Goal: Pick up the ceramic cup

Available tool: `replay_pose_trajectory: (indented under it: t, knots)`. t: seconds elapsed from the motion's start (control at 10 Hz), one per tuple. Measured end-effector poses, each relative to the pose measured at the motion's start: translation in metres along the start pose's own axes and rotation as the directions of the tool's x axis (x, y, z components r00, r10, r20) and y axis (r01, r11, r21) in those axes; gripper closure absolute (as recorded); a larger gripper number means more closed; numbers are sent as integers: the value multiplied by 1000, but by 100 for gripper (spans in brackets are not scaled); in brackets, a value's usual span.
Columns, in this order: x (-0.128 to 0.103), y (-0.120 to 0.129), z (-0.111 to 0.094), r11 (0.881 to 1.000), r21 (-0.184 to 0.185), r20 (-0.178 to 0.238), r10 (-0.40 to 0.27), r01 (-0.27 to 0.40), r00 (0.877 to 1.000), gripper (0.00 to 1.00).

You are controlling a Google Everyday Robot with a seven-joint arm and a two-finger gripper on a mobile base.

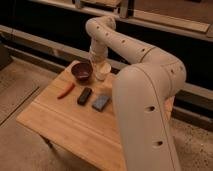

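Note:
The ceramic cup (103, 70) is small, cream-white and round. It is held upright above the far side of the wooden table (65, 125), just right of the dark maroon bowl (81, 71). My gripper (98, 61) comes down from the white arm and sits right at the cup's top rim, on its left side. The end of the arm hides part of the rim.
A red elongated object (65, 90), a black bar-shaped object (84, 95) and a blue-grey packet (101, 102) lie in a row in front of the bowl and cup. The arm's large white body (145, 120) covers the table's right side. A dark ledge runs behind.

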Motion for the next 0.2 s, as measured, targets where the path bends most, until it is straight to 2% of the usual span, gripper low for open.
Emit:
replay_pose_trajectory:
  t: [0.2]
  knots:
    - [-2,-2,-1,1000,0,0,-3,3,1000,100]
